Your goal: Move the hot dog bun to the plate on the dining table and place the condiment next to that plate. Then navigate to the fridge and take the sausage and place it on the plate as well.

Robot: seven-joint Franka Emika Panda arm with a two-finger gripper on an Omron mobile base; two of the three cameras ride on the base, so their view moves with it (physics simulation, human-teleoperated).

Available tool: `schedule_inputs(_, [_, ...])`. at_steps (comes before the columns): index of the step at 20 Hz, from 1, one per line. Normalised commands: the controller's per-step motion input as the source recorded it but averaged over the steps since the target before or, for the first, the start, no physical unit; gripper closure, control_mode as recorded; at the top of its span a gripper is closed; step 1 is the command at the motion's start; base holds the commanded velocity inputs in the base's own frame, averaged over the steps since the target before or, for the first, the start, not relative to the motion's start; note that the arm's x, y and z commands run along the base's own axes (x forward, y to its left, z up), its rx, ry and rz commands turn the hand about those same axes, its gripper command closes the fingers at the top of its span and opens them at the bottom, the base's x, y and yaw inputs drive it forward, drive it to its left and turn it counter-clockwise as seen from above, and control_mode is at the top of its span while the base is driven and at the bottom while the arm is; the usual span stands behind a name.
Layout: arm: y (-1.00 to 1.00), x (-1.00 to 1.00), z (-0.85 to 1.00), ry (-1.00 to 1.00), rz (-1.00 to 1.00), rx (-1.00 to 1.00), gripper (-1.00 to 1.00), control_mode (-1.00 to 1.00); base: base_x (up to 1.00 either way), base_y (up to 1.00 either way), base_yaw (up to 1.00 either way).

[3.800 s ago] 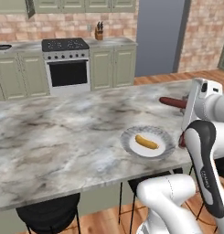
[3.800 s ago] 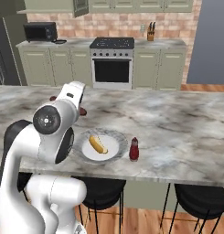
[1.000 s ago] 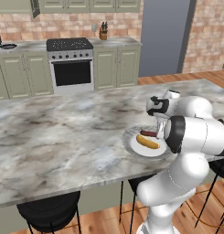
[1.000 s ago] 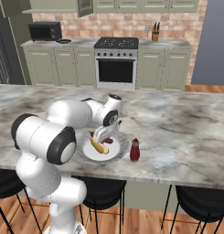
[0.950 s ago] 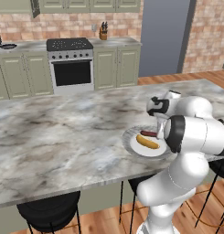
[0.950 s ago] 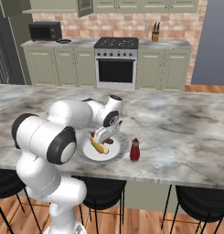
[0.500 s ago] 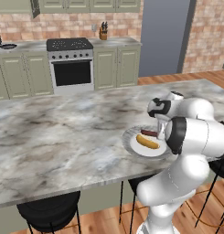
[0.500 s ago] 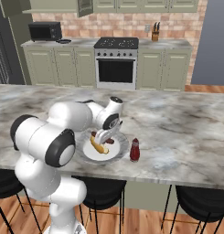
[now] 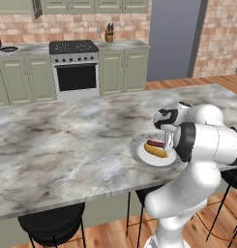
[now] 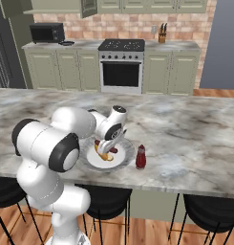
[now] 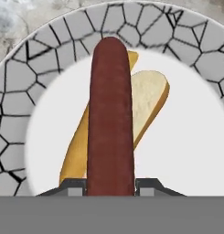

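Observation:
On the dining table (image 9: 66, 145) the round grey-rimmed plate (image 9: 138, 156) (image 10: 124, 160) (image 11: 22, 91) holds the yellow-orange hot dog bun (image 9: 156, 151) (image 10: 104, 156) (image 11: 147, 98). My gripper (image 9: 166, 140) (image 10: 109, 146) (image 11: 111, 185) hangs low over the plate, shut on the dark red sausage (image 9: 156, 143) (image 10: 113, 150) (image 11: 111, 114). The sausage lies along the bun, just above it; whether they touch I cannot tell. The red condiment (image 10: 141, 157) bottle stands upright on the table, right beside the plate.
Black stools (image 9: 52, 225) (image 10: 207, 210) stand under the table's near edge. Across the floor are green cabinets, a stove (image 9: 75, 68) (image 10: 121, 64), a knife block (image 9: 109, 35) and a microwave (image 10: 47, 32). Bare marble spreads left of the plate.
Since the oldest frames the arm has swung the sausage from high at the side down over the plate. Over the last second it has hardly moved.

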Motion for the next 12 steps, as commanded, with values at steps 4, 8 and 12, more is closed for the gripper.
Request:
schedule_inputs(4, [0.00,0.00,0.00,-0.12,0.00,0.00,-1.00,-1.00,0.00,0.00,0.00])
schedule_inputs(8, [0.00,-0.03,0.16,-0.22,0.00,0.00,-1.00,-1.00,0.00,0.00,0.00])
schedule_inputs(12, [0.00,-0.13,0.53,-0.27,0.00,0.00,-1.00,-1.00,0.00,0.00,0.00])
